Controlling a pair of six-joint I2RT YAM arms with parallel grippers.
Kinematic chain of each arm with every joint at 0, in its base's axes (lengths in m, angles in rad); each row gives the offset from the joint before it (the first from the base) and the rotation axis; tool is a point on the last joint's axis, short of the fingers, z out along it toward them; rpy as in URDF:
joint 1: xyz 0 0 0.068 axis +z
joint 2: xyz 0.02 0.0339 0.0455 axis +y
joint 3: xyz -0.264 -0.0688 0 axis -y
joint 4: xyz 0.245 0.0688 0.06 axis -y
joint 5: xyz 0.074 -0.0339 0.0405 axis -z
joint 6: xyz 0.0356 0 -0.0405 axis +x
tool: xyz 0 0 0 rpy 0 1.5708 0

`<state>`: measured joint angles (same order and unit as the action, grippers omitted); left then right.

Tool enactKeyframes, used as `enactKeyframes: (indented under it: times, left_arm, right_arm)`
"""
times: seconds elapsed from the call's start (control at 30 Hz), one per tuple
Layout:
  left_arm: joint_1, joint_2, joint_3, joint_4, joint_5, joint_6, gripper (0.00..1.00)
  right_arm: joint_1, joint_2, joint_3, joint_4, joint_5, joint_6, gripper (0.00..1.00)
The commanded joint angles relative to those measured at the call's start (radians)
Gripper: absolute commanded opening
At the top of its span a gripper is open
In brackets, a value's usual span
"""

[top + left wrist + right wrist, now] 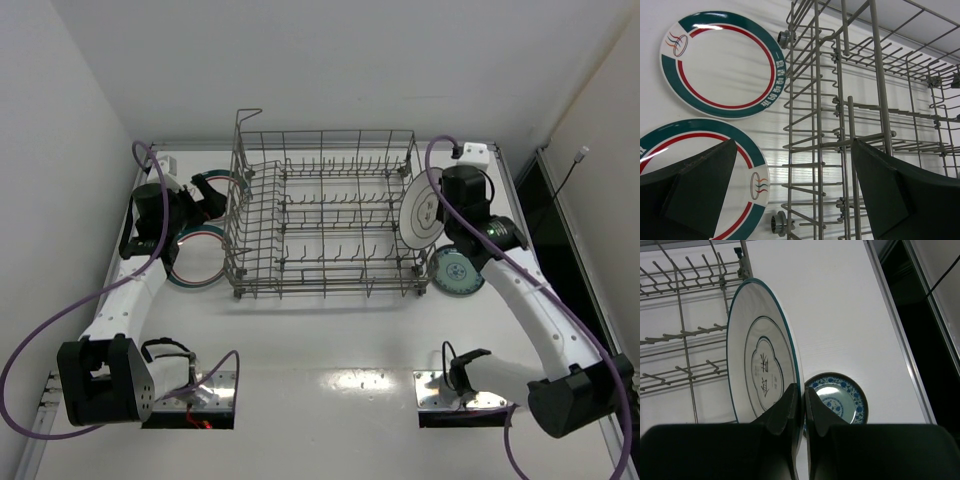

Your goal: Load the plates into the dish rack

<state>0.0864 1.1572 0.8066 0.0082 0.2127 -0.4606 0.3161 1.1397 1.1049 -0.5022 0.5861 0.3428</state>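
Far left: first banded plate (722,65) and second banded plate (751,167) flat on table (330,340). Above them, left gripper (794,142) wide open, beside dish rack (320,215). Right: right gripper (802,390) pinching white ringed plate (762,350), upright at rack's right edge. Small blue plate (837,400) flat nearby.

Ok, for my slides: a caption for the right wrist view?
The right claw grips the white plate by its rim, upright beside the dish rack; the blue patterned plate lies flat.

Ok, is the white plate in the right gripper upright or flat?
Upright. The white plate stands on edge, its rim pinched by the right gripper, at the right end of the dish rack.
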Motion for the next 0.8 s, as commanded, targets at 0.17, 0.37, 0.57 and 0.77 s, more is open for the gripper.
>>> enactKeyframes:
  times: [0.17,0.37,0.57,0.77]
  left_arm:
    - [-0.014,-0.028,-0.006,0.029,0.011,0.005,0.99]
    - [-0.014,-0.028,-0.006,0.029,0.002,0.005,0.99]
    - [-0.014,-0.028,-0.006,0.029,0.002,0.005,0.99]
    - [-0.014,-0.028,-0.006,0.019,0.002,0.005,0.99]
  right_arm:
    - [0.093,0.061,0.016,0.111,0.061,-0.042,0.00]
    - [0.153,0.153,0.006,0.102,0.084,-0.031,0.00]
    - [0.189,0.219,-0.005,0.053,0.084,0.053,0.06]
    - [0.189,0.233,0.041,0.002,0.084,0.065,0.37]
